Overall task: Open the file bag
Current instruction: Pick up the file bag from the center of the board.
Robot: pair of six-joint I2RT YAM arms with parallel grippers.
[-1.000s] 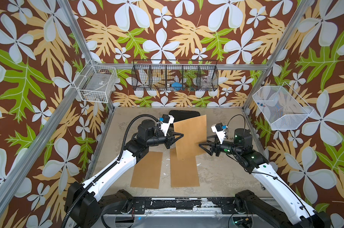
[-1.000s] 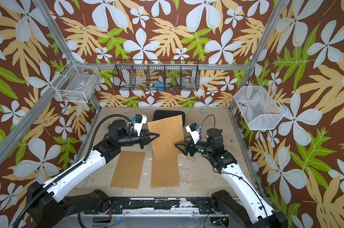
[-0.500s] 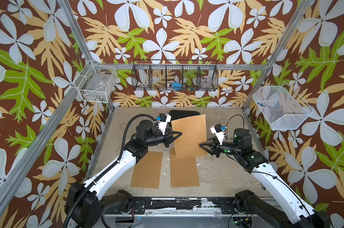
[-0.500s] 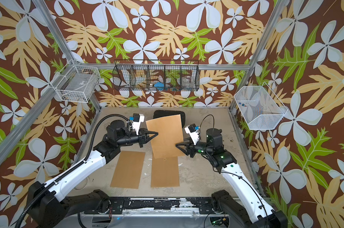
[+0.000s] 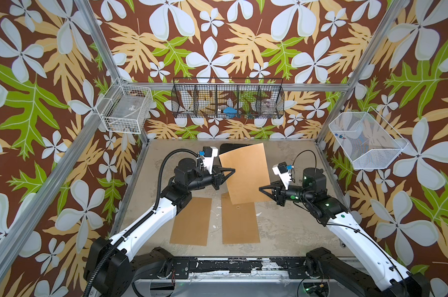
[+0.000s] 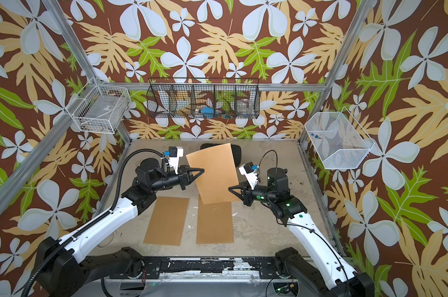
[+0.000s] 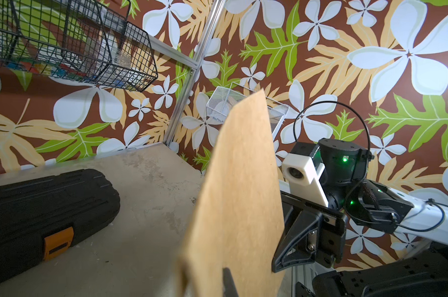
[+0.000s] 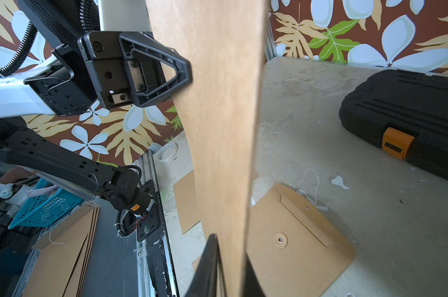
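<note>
Black case (image 7: 50,200), orange latch (image 7: 58,243), on table (image 7: 145,205)

Three brown file bags (image 5: 246,174), one black case (image 7: 45,203) with orange latch, three wire baskets (image 5: 228,101)

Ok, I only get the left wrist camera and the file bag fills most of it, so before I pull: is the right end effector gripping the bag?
Observer: Yes. The right wrist view shows the right end effector shut on the raised file bag, one finger on each face.
Operator: And my side?
Observer: In a top view the left end effector pinches the opposite edge, so the bag is held up between both arms.
Operator: Anything below it?
Observer: Two more lie on the table: a flat bag nearer the left arm and a second flat bag partly beneath the raised one's lower edge.
</note>
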